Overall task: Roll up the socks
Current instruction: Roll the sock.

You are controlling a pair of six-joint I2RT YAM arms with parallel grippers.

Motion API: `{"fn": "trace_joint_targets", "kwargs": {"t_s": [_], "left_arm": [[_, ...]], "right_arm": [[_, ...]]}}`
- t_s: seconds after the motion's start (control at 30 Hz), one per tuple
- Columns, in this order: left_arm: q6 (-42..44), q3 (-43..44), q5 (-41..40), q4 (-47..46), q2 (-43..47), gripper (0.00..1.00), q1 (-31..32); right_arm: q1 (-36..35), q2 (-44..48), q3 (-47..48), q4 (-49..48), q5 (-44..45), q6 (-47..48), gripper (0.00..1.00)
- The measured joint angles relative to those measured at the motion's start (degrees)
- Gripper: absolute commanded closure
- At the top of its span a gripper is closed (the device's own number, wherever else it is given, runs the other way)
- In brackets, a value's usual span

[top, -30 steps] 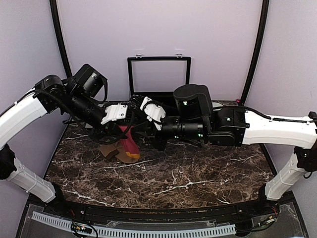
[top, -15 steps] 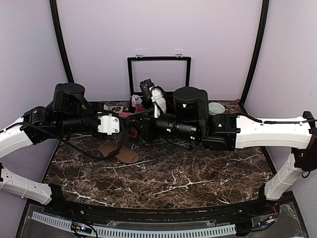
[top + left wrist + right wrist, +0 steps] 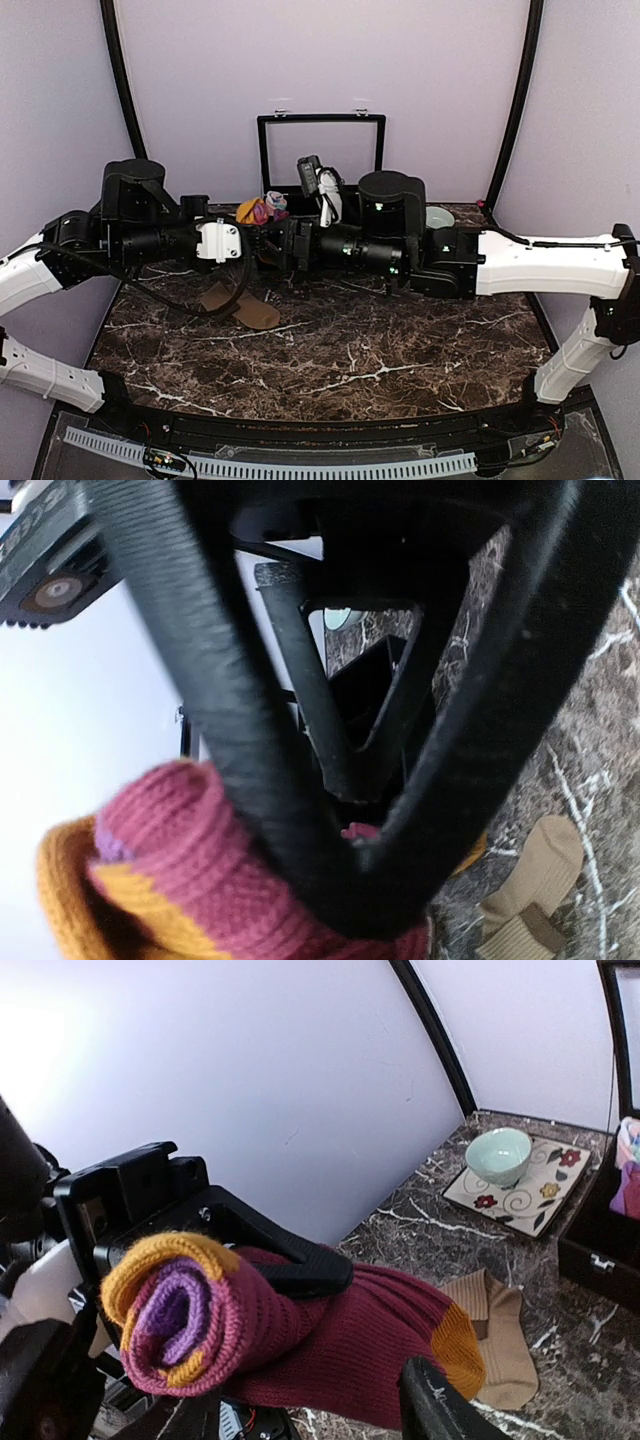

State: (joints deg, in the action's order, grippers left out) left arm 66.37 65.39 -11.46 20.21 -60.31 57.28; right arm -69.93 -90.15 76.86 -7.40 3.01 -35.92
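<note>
Red-maroon sock pair [image 3: 300, 1340] was still mostly long, striped cuff turned over one end, orange toe at the other; held in the air above the rear of the table [image 3: 400, 370], between the two arms. Left pincer [image 3: 350, 865] was clamped on the pair; right pincer [image 3: 310, 1400] stood wide, fingers either side of the roll and not gripping. Tan-brown pair [image 3: 235, 305] lay flat on the table below, unrolled. Step judged: still rolling the red-maroon pair. Next likely calls for backing the right pincer clear without snagging the knit, then closing it again to carry on rolling the pair in the air.
</note>
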Motion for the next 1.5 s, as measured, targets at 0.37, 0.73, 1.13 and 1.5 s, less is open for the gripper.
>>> {"fn": "trace_joint_targets", "kwargs": {"t_s": [0.37, 0.73, 1.13, 1.5], "left_arm": [[-21.18, 27.15, 35.43, 32.92, -16.46, 1.00, -8.41], [-21.31, 35.85, 64.94, 57.59, -26.08, 1.00, -9.01], [-20.48, 35.76, 70.62, 61.88, -26.12, 1.00, -8.98], [-19.96, 35.26, 69.92, 62.23, -26.12, 1.00, -8.74]], "right_arm": [[0.96, 17.77, -9.57, -1.79, -7.26, 29.00, 0.36], [0.94, 16.48, -3.15, 11.54, -19.12, 50.56, 0.35], [0.57, 12.33, -0.70, 14.82, -24.28, 58.14, 0.32], [0.22, 8.50, 2.47, 14.75, -25.68, 59.36, 0.46]]}}
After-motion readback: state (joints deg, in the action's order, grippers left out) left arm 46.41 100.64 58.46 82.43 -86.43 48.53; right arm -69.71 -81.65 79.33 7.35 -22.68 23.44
